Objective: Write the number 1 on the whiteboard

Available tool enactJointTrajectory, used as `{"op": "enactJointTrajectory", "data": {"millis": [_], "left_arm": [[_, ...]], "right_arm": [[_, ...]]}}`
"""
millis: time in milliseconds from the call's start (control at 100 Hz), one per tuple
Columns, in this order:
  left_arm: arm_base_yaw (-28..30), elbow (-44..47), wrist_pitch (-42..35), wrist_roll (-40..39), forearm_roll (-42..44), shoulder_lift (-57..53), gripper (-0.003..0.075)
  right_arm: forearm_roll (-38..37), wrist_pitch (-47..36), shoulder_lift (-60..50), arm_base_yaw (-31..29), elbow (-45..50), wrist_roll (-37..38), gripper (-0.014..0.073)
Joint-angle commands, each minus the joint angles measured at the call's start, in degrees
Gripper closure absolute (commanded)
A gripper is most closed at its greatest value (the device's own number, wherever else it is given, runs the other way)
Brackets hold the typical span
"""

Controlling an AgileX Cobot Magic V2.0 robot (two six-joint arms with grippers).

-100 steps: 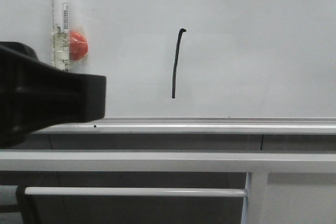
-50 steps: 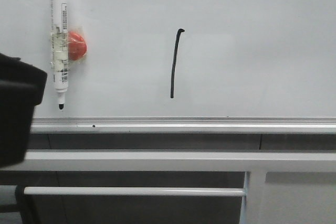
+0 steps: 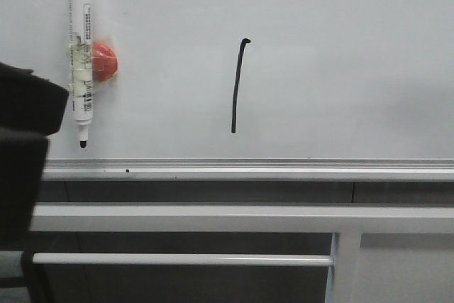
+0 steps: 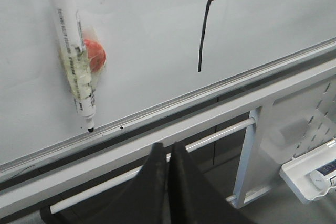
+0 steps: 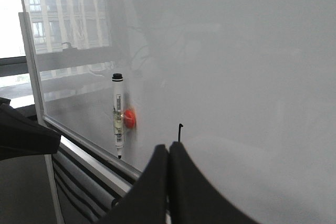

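Observation:
The whiteboard point(image 3: 355, 47) fills the upper part of the front view. On it stands the number 1 point(image 3: 237, 86), a thin black stroke with a small hook at its top. The stroke also shows in the left wrist view as number 1 point(image 4: 203, 35) and in the right wrist view as number 1 point(image 5: 180, 132), partly hidden behind the fingers there. My left gripper point(image 4: 168, 145) is shut and empty, held below the board's rail. My right gripper point(image 5: 168, 147) is shut and empty, back from the board. The left arm point(image 3: 21, 154) shows as a black mass at the left edge.
A white marker pen point(image 3: 80, 54) hangs tip down at the board's left, taped to a red magnet point(image 3: 106, 62). A silver rail point(image 3: 248, 168) runs under the board, with white frame bars point(image 3: 213, 216) below. A white tray point(image 4: 310, 171) sits low beside the frame.
My left arm has drawn back to the left, uncovering the lower part of the marker pen. The stroke and the pen have not moved.

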Motion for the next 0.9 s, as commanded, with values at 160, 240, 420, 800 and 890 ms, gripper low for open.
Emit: {"op": "enactJointTrajectory", "data": {"millis": [160, 240, 420, 800, 890], "left_arm": [[-0.5, -1.3, -11.2, 0.2, 5.7, -1.1, 0.0741], [-0.5, -1.3, -10.9, 0.2, 5.4, -1.1, 0.0741], [-0.5, -1.3, -11.4, 1.0, 5.1, -1.1, 0.0741], [2.9, -1.5, -6.1, 1.8, 24.1, -12.5, 0.0741], [11.5, -1.5, 6.0, 1.8, 26.8, -17.7, 0.0741]], "right_arm": [[-1.1, -2.2, 0.5, -0.2, -1.5, -0.7, 0.0657], [-1.1, -2.2, 0.5, -0.2, -1.5, -0.7, 0.0657], [-1.1, -2.4, 0.5, -0.2, -1.5, -0.7, 0.0657], [-1.1, -2.9, 0.5, -0.2, -1.5, -0.7, 0.0657], [-1.1, -2.8, 0.5, -0.2, -1.5, -0.7, 0.0657]]}}
